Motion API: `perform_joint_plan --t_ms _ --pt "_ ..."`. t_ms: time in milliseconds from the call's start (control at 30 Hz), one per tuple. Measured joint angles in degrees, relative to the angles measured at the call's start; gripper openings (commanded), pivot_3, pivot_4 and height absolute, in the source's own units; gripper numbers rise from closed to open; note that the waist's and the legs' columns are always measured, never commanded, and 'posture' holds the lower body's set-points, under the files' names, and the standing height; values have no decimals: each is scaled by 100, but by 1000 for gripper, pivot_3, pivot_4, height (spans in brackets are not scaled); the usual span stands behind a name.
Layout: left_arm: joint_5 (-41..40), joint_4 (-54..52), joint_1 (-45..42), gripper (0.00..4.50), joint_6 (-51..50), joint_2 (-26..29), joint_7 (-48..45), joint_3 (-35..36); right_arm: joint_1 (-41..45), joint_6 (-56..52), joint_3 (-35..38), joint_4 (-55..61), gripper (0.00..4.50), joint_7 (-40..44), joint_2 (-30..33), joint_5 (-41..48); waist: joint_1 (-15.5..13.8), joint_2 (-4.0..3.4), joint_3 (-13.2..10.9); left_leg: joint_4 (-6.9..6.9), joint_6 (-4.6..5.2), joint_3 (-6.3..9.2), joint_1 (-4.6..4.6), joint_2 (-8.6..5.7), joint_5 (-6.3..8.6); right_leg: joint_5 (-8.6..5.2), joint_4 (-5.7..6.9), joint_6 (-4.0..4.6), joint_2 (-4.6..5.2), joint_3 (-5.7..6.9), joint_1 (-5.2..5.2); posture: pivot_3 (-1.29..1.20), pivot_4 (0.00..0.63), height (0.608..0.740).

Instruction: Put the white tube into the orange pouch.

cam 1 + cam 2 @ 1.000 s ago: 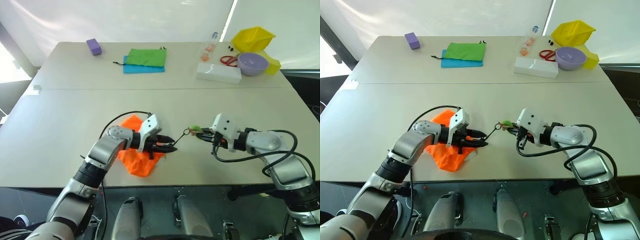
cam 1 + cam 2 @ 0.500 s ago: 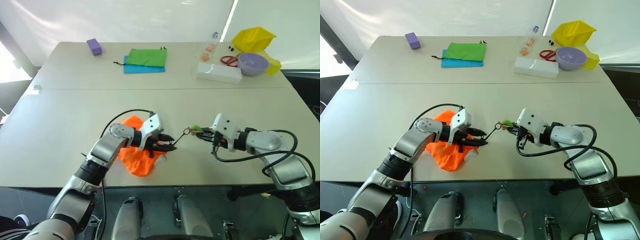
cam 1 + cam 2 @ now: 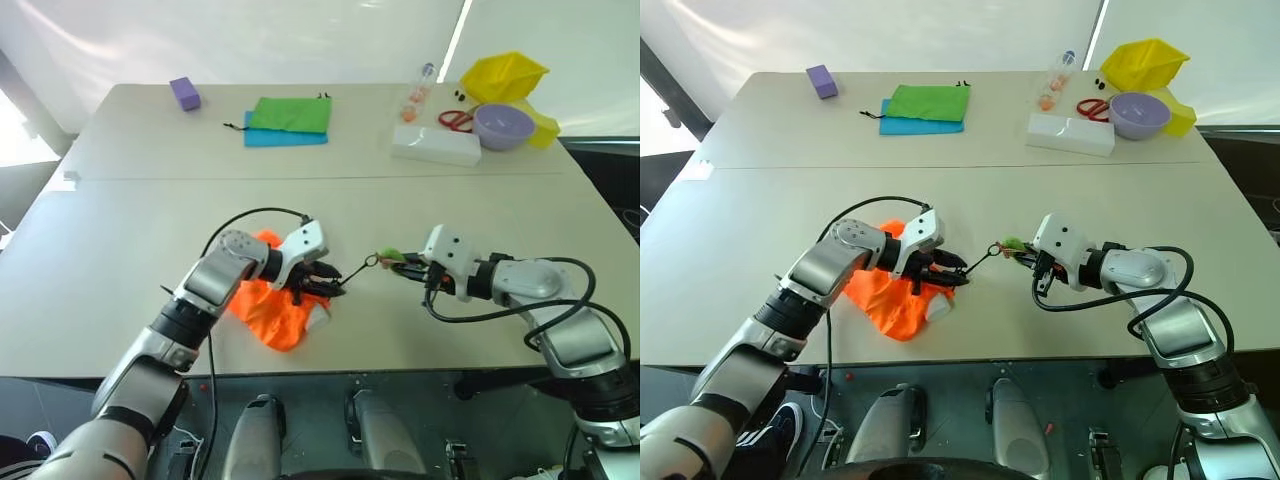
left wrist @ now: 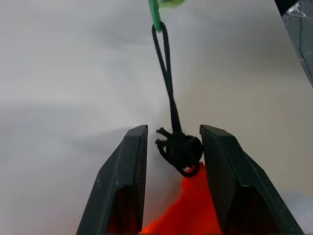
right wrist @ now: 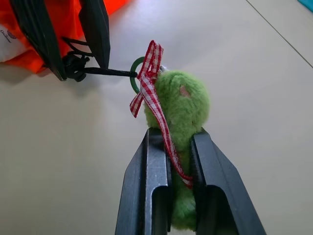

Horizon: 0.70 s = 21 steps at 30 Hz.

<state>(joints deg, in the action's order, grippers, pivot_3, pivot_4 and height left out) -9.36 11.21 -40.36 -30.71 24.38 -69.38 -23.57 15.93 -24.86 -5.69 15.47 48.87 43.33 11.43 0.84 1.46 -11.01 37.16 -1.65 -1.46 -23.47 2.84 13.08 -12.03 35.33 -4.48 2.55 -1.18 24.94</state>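
The orange pouch lies bunched on the table near its front edge. My left gripper is part open around the pouch's gathered neck, its fingers on either side of the black cord knot. The white tube peeks out from under the pouch's edge just below that gripper; the rest of it is hidden. The black cord runs taut to the right to a green plush toggle with a checked ribbon. My right gripper is shut on that toggle.
At the far side lie a green pouch on a blue pouch, a purple block, a white box, a clear bottle, red scissors, a purple bowl and a yellow bin.
My left wrist has turned, and the pouch has bunched up under it. The tube's white end now shows at the pouch's edge. The right arm has not moved.
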Motion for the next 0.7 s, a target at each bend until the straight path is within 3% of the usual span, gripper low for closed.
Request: perform_joint_plan --t_ms 533,667,700 --pt "-137 254 -60 1794 -154 -205 -41 149 5 -57 0 19 0 -6 1 -1 -13 0 0 1 0 0 -2 0 0 -3 0 -4 0 -1 0 0 150 740" --pt "-163 242 -32 582 -200 -201 -55 193 5 -63 0 21 0 -3 3 0 -12 0 0 1 0 0 -2 0 0 -3 0 -4 0 0 0 0 150 740" --pt "-201 217 -24 32 -239 -195 -76 204 5 -69 0 22 0 0 3 0 -11 0 0 1 0 0 -2 0 0 -3 0 -4 0 -1 0 0 150 740"
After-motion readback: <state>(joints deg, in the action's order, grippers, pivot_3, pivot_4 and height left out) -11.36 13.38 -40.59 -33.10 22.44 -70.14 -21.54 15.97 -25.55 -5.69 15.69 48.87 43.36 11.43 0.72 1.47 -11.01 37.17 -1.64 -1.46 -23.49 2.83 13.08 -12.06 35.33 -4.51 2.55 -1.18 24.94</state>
